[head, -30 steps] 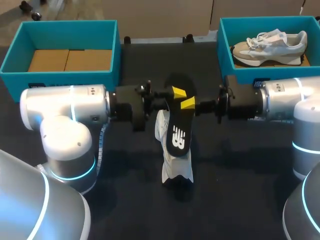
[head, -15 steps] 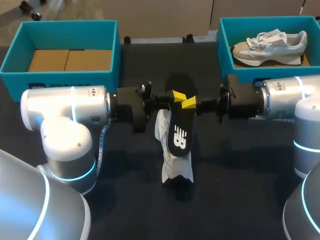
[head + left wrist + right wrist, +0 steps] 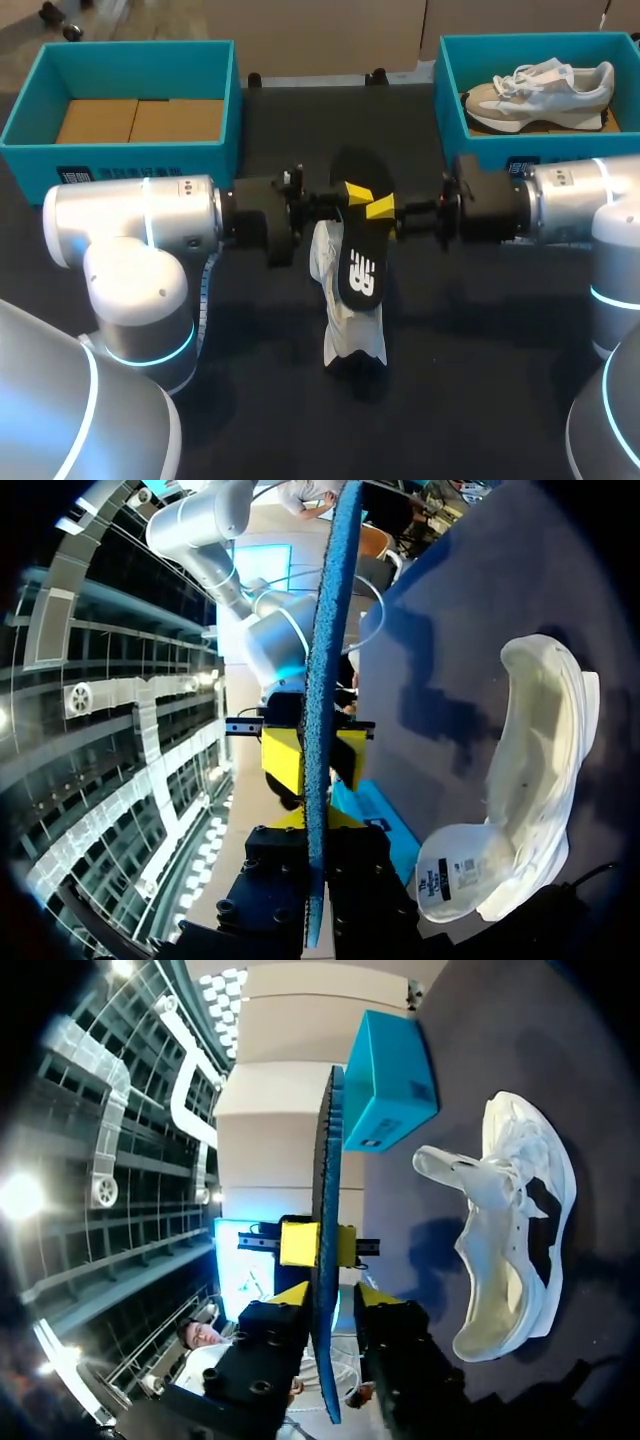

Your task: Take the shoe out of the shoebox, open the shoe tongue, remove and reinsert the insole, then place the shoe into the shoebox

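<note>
Insole (image 3: 360, 265), black on one face with a blue edge, is held flat just above the white shoe (image 3: 352, 335), which stands upright on the dark table (image 3: 480, 330). From the shoe's left, the left claw (image 3: 357, 187) pinches the insole near one end. From the shoe's right, the right claw (image 3: 378, 207) appears clamped on it too, just beside the first. The insole looks light, thin and floppy, so it will likely bend. A hold near one end, leaving the other free to feed into the shoe's soft opening, seems best.
</note>
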Available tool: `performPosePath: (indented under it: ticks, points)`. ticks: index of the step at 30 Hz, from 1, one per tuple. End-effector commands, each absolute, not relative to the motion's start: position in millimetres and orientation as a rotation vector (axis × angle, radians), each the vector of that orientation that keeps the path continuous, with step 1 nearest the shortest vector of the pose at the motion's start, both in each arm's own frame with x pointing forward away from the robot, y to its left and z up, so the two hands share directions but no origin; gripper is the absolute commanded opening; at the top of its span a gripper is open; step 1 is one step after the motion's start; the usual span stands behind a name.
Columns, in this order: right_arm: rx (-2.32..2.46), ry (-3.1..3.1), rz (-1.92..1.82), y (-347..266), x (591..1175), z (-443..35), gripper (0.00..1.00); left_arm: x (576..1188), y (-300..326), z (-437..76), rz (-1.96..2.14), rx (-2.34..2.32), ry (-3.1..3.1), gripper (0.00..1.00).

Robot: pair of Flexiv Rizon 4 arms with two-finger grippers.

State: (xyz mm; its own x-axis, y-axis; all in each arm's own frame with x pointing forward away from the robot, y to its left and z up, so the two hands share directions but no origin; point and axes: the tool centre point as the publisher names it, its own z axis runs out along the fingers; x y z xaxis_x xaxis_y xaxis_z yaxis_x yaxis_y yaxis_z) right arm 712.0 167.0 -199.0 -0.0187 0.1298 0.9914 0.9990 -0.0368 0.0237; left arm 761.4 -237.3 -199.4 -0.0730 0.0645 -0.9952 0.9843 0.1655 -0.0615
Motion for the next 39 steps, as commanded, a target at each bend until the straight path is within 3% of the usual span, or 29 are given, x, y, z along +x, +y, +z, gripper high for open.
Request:
performPosePath:
  ticks: [1,20,39]
  points:
    - [-1.361,-1.306,-1.199,153,694,-196,1.0,761,-238,-200,-1.102,1.098,1.387,0.0]
    - [-1.487,-1.637,-1.33,99,684,-198,1.0,756,-235,-199,-1.18,1.086,1.432,0.0]
    - [-1.487,-1.637,-1.33,99,684,-198,1.0,756,-235,-199,-1.18,1.086,1.432,0.0]
